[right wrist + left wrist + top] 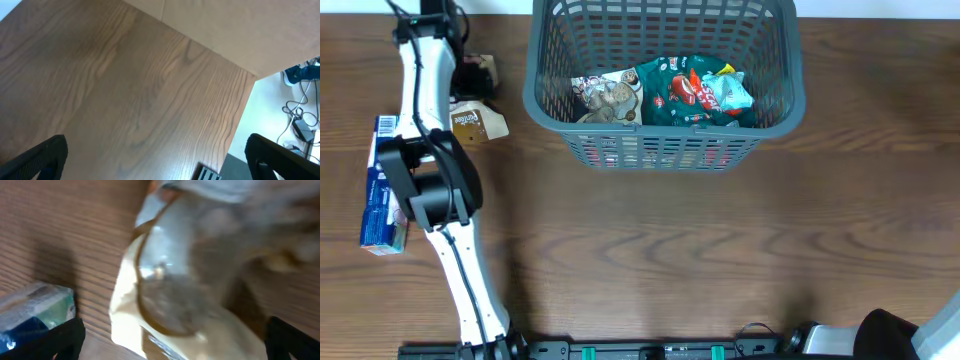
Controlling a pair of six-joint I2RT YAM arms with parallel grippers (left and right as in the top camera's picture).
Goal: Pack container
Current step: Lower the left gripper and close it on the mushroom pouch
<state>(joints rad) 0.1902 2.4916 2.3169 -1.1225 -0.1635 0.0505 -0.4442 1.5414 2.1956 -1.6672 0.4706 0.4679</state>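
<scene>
Hovering over a cream packet [131, 311], left end effector [177, 340] gapes wide; right end effector [162, 160] gapes wide, empty.

table [125, 90]: brown wood grain | jaws: wide apart, lower corners | cables [299, 117]: floor, right

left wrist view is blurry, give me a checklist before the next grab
1. Left pincer open: ok.
2. Tan packet framed between its tips: ok, though blurred.
3. Packet gripped: not ok, jaws stand wide apart.
4. Blue box clear of the grasp: cannot tell.
5. Basket has room: ok, packets cover only part of the base.
6. Right pincer open, holding nothing: ok.
</scene>
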